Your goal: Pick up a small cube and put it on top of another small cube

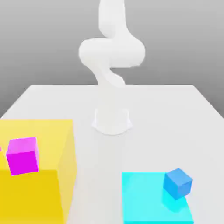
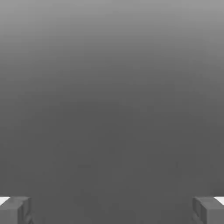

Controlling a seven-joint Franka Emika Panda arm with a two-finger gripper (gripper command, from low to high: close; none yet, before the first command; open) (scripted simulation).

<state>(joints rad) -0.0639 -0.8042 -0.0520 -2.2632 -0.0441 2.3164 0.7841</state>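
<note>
Two small cubes sit well apart in the exterior view, and neither one is stacked yet. A magenta cube (image 1: 22, 155) rests on top of a large yellow block (image 1: 48, 131) at the exterior view's left, turned slightly with its top face level. A blue cube (image 1: 178, 182) lies on a flat cyan pad (image 1: 140, 197) at the exterior view's right, turned so that one vertical edge faces the camera. Being cubes, neither has a long axis to speak of; only their yaw differs, the blue one rotated more than the magenta one.

Judging by this layout, the task has not begun: nothing is lifted, and approach, grasp, carry and placement all remain.

In the hand view, the gripper (image 2: 112, 210) looks out on plain grey with nothing between its fingertips (image 2: 15, 210), which stand far apart at opposite edges of the picture, so the hand is released and holds nothing. The white arm (image 1: 111, 52) rises from its base (image 1: 112, 120) on the white table (image 1: 175, 113), folded up high behind both cubes.
</note>
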